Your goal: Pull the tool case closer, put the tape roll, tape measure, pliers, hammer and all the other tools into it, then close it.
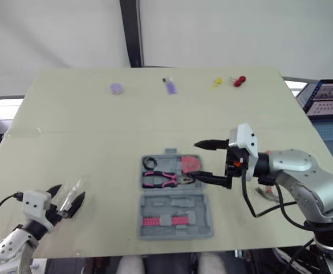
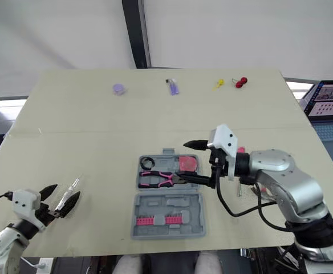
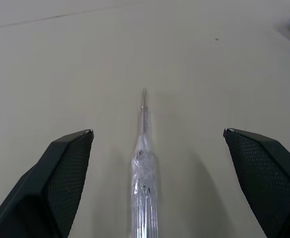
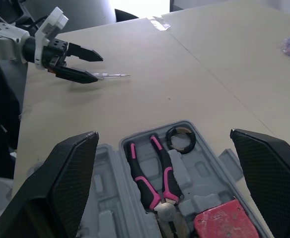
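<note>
While the left gripper stands low at the near left of the table, its two fingers are spread wide and the clear screwdriver lies between them, touched by neither, with its tip pointing away from the wrist. Well to the right of this gripper the tool case lies open. In its far half sit the tape roll, the pliers and the red tape measure. The right gripper hangs just over that tape measure, also open and holding nothing. I judge the task about half done: the case seems pulled close and three tools are in, but the screwdriver, the hammer and others must go in, and the lid is not yet closed
</note>
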You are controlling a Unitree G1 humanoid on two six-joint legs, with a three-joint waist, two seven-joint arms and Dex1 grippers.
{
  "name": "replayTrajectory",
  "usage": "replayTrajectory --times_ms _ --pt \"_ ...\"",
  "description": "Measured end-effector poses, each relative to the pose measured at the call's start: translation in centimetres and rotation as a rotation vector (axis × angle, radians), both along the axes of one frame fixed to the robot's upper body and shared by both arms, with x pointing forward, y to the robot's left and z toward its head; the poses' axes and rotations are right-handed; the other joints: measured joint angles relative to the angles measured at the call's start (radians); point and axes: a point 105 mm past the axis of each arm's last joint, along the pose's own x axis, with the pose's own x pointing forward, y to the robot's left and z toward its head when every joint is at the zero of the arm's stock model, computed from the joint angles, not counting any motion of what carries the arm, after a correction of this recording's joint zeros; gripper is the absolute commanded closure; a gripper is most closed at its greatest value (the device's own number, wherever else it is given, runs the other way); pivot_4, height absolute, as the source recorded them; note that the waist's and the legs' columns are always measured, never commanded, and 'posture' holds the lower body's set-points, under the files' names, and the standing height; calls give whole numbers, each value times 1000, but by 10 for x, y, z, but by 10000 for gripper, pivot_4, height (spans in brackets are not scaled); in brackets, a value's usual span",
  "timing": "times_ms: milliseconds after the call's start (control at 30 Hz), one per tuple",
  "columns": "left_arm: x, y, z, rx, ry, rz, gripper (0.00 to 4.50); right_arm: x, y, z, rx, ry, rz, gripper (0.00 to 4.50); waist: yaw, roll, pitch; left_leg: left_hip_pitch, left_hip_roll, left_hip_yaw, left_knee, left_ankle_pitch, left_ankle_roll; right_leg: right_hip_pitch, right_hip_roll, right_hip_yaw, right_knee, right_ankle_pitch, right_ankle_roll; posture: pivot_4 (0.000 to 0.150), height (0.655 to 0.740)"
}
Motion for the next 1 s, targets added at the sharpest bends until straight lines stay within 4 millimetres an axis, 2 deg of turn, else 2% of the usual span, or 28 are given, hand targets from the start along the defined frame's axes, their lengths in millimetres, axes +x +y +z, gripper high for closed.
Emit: replayTrajectory --times_ms 367,800,900,1000 --pt "-2 5 -13 -28 54 56 0 0 6 2 -35 -12 36 100 1 0 0 0 0 0 0 0 0 0 0 0 0 0 0 1500 7400" --pt "7 -1 -12 -44 42 52 0 1 6 2 -50 -24 26 100 3 0 0 0 0 0 0 0 0 0 0 0 0 0 0 1500 7400" --pt "8 -2 -13 -45 42 50 7973 2 6 2 -49 -24 26 0 3 0 0 0 0 0 0 0 0 0 0 0 0 0 0 1500 7400" --pt "8 -3 -13 -49 42 48 21362 2 6 1 -50 -24 25 0 3 0 0 0 0 0 0 0 0 0 0 0 0 0 0 1500 7400"
